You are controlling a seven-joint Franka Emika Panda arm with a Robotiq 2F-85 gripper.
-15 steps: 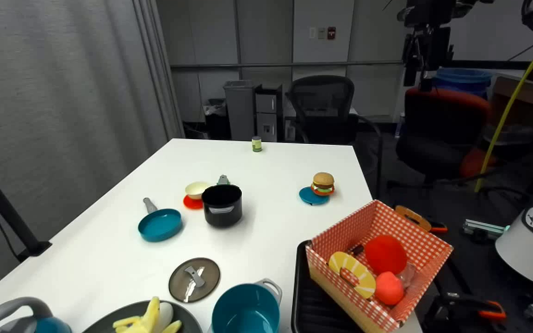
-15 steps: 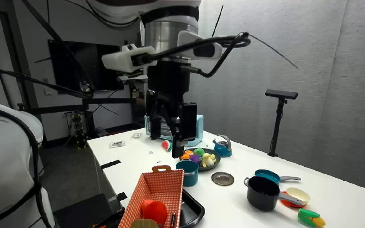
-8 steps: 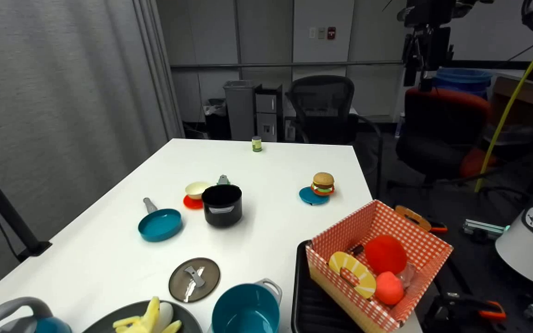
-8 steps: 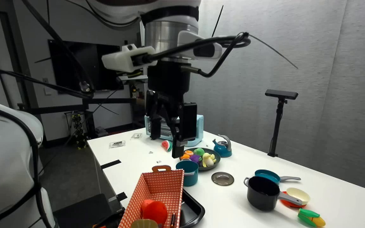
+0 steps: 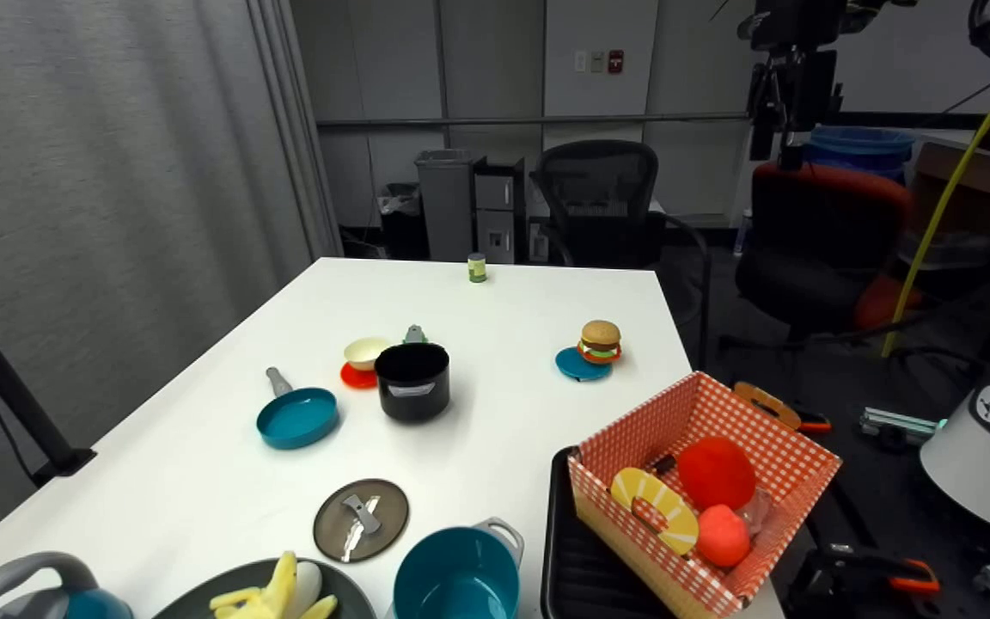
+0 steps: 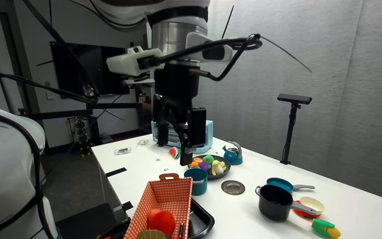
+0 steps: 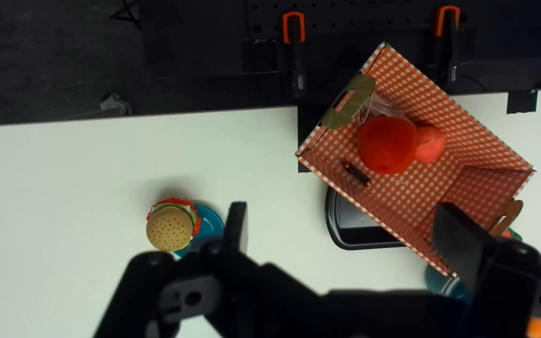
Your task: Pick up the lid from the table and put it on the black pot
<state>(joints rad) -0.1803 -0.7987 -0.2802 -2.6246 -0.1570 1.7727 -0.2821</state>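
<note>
Just beside the teal pot [image 5: 458, 563], the round lid [image 5: 379, 537] lies flat on the table [image 5: 512, 327], knob [image 5: 362, 513] up. High and well away, the gripper [image 7: 343, 230] hangs spread wide and empty. I'd centre over that knob, pinch, and lift level to the black saucepan [image 6: 273, 207].

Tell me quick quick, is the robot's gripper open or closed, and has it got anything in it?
Robotiq gripper: open wide, holding nothing.

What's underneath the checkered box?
A black tray pokes out from under the checkered box. The rest of it, and anything else beneath, is covered by the box, so I can't tell.
</note>
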